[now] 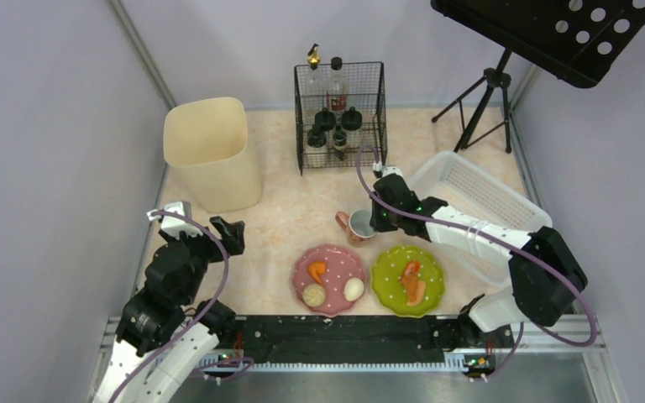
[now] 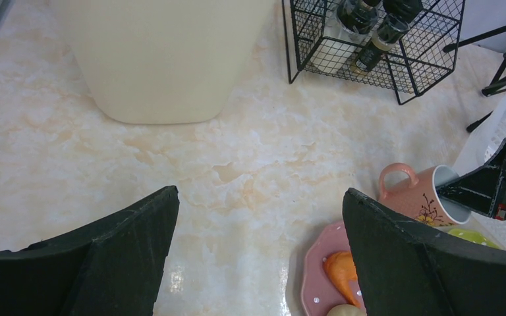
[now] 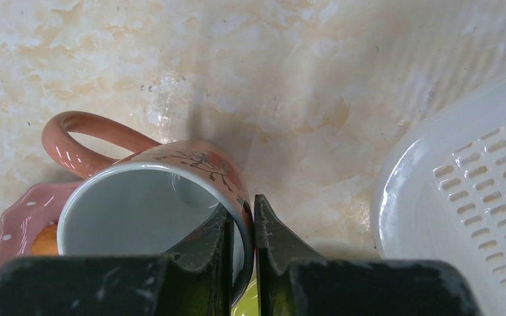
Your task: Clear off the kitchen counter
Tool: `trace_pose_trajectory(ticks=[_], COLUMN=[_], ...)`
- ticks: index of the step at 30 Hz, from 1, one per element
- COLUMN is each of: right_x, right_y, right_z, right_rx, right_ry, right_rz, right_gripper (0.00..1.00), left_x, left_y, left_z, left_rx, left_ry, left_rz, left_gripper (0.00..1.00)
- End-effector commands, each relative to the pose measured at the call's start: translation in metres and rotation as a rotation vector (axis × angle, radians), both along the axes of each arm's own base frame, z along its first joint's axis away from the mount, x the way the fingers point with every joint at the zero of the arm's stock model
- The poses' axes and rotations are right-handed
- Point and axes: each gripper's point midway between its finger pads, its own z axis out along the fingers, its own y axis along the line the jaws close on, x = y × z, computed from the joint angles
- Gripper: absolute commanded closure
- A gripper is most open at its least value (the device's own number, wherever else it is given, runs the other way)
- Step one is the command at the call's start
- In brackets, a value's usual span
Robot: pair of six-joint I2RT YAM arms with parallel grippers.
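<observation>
The kitchen counter is beige-pink marbled stone. A pink mug with a flower print sits mid-counter; my right gripper is shut on its rim, one finger inside and one outside, as the right wrist view shows on the mug. A pink plate holds orange and pale food pieces. A green plate holds orange food. My left gripper is open and empty above bare counter, left of the pink plate and the mug.
A cream bin stands at the back left. A black wire rack with bottles stands at the back middle. A white perforated basket lies at the right. A black tripod stands at the back right.
</observation>
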Motion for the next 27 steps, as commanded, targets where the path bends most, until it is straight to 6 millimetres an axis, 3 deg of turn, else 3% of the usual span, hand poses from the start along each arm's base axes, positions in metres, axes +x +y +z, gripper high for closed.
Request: trace_pose_trajectory(ticks=[1, 4, 8, 13, 19, 27], right_x=[0.014, 0.018, 0.022, 0.024, 0.026, 0.033], right_y=[0.024, 0.028, 0.032, 0.021, -0.014, -0.099], right_z=[0.034, 0.054, 0.098, 0.154, 0.198, 0.219], right_rx=[0.086, 0.125, 0.195, 0.212, 0.172, 0.087], right_ry=[-0.066, -0.102, -0.181, -0.284, -0.379, -0.448], right_rz=[0.022, 0.026, 0.027, 0.008, -0.060, -0.260], right_gripper=[1.00, 1.00, 1.00, 1.00, 1.00, 1.00], left_x=[0.003, 0.003, 0.003, 0.003, 0.003, 0.002], left_y=[-0.001, -0.001, -0.001, -0.001, -0.001, -0.002], left_z=[0.011, 0.012, 0.011, 0.011, 0.011, 0.012], left_rx=[-0.019, -0.019, -0.018, -0.017, -0.018, -0.020], left_ry=[-0.048, -0.050, -0.049, -0.048, -0.048, -0.050], left_rz=[-0.002, -0.001, -0.001, -0.001, -0.003, -0.010], left_gripper=[0.02, 0.01, 0.02, 0.01, 0.02, 0.02])
